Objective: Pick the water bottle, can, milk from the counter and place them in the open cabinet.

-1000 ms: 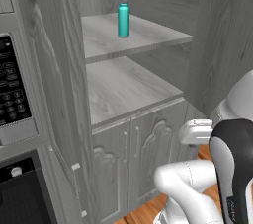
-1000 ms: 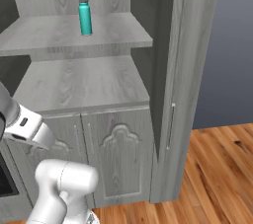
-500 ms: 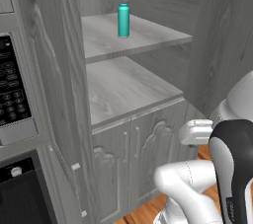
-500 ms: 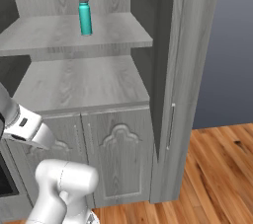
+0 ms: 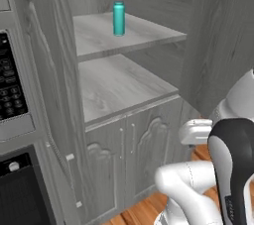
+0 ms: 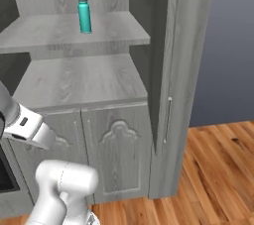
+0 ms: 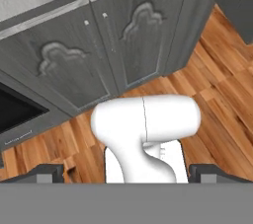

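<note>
Open cabinet (image 5: pixel 124 80) in grey wood grain, slab door (image 6: pixel 186 70) swung out to the right, two arched-panel doors (image 7: pixel 106 50) below over a wood floor (image 6: pixel 218 169). Microwave panel (image 5: pixel 10 90) at far left. Water bottle (image 5: pixel 119 15) stands upright on the upper shelf, alone, near the back. Gripper (image 7: pixel 126 173) aimed down at the low doors and floor, fingers spread wide, holding nothing.

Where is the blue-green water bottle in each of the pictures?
Left base view: water bottle stands upright on the upper shelf, top middle.
Right base view: it stands upper left, on the same shelf.
Hand view: not in it.
Shared landmark: the arched-panel doors.
</note>
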